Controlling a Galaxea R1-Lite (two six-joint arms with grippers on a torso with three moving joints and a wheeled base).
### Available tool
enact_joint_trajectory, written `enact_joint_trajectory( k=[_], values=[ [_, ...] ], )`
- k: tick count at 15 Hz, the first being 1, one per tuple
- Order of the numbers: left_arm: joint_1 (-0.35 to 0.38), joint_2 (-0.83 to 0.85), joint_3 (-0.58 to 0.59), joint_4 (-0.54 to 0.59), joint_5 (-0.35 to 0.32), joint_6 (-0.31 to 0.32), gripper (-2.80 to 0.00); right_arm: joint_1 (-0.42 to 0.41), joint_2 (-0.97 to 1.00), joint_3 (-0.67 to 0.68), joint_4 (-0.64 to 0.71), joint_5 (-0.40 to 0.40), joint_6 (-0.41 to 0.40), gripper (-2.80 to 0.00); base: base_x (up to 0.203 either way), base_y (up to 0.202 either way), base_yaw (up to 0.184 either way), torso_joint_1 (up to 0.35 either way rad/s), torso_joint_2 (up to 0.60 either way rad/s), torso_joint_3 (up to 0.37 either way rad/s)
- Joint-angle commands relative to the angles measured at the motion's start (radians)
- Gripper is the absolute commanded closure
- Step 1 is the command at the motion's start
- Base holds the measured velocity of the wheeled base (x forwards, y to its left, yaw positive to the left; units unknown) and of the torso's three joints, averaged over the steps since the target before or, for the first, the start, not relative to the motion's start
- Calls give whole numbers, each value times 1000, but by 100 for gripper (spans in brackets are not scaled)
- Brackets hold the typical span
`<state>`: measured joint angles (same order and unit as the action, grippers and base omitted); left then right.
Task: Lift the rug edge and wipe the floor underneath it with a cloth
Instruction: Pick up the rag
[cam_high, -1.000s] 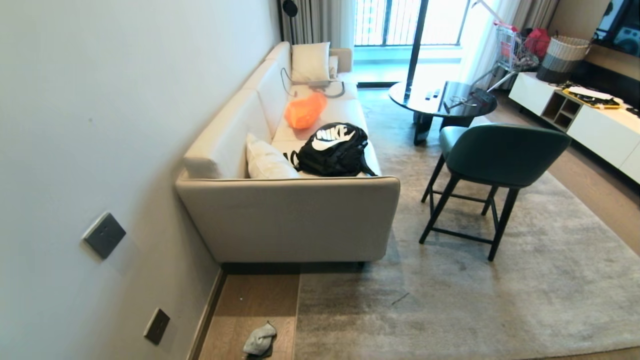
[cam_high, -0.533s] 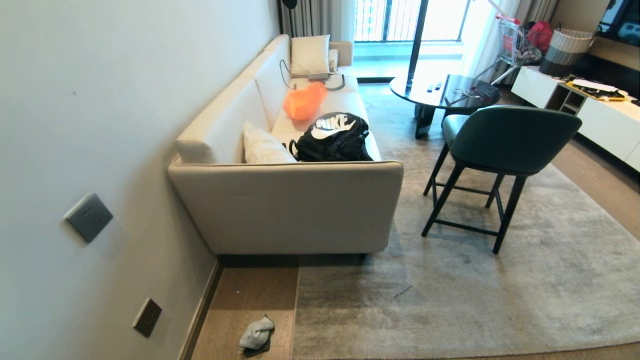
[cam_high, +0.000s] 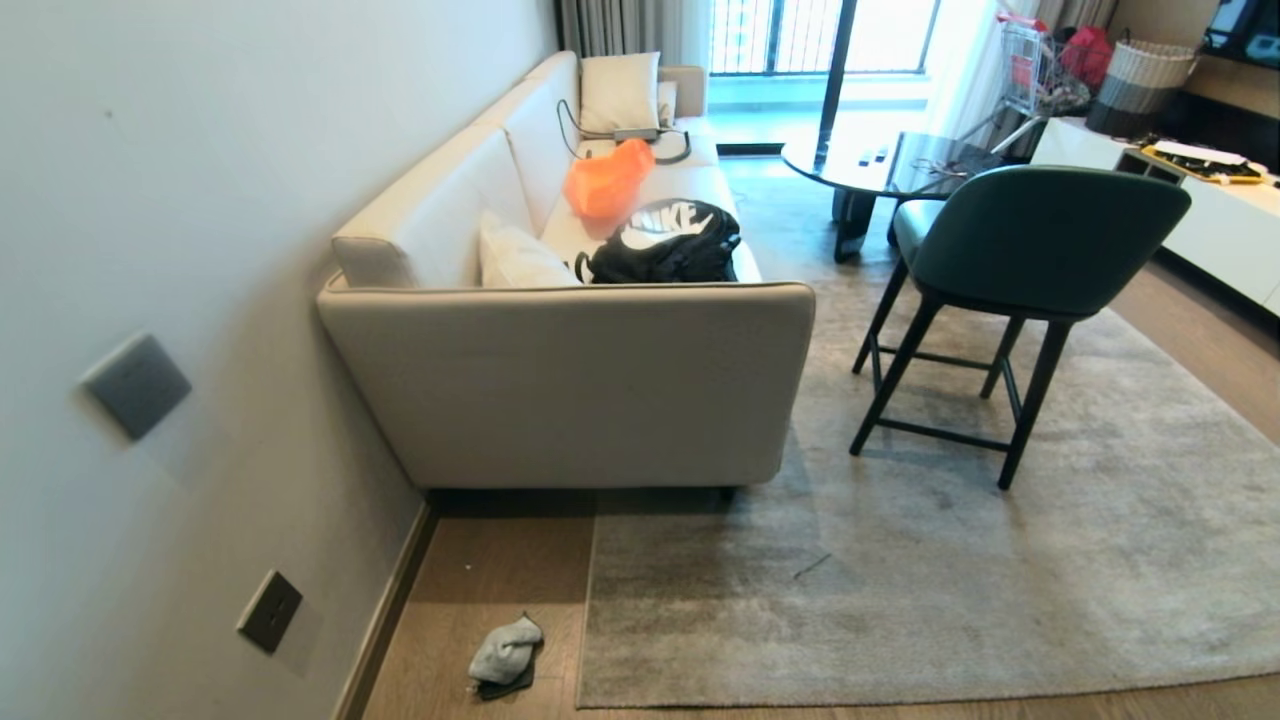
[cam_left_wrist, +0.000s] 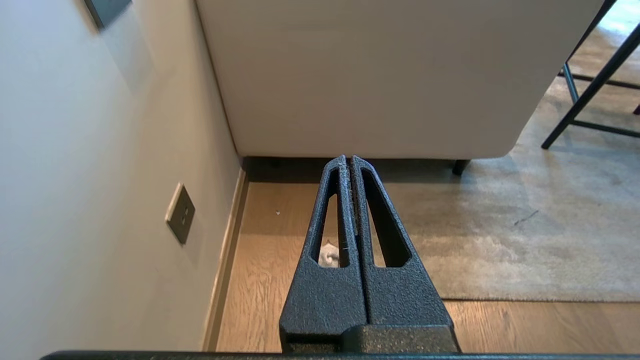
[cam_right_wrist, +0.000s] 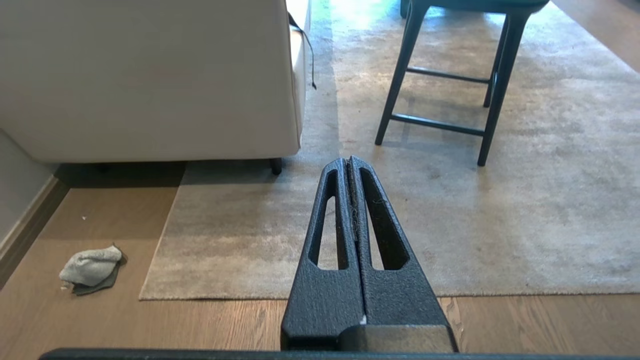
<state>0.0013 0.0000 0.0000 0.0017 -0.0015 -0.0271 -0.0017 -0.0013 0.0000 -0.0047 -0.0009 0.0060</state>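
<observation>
The rug edge (cam_high: 585, 610) lies flat on the floor (cam_high: 500, 570), the cloth (cam_high: 503, 653) just beside its corner near the wall; the robot has bent lower toward them, both claws, left (cam_left_wrist: 348, 159) and right (cam_right_wrist: 348, 160), closed and empty, nothing started.

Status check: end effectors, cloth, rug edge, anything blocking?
Left end effector and right end effector shut, empty, above floor. Cloth crumpled beside rug edge, which lies flat. Sofa close behind; approach unobstructed.
</observation>
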Motion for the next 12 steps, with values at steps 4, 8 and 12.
enact_joint_trajectory(
  k=[4,8,12],
  values=[
    [0,0,0,0,0,-1,0,0,1,0,0,-1,0,0,0,0,0,-56,457,400],
    [0,0,0,0,0,-1,0,0,1,0,0,-1,0,0,0,0,0,-6,435,428],
    [0,0,0,0,0,-1,0,0,1,0,0,-1,0,0,0,0,0,1,118,131]
  ],
)
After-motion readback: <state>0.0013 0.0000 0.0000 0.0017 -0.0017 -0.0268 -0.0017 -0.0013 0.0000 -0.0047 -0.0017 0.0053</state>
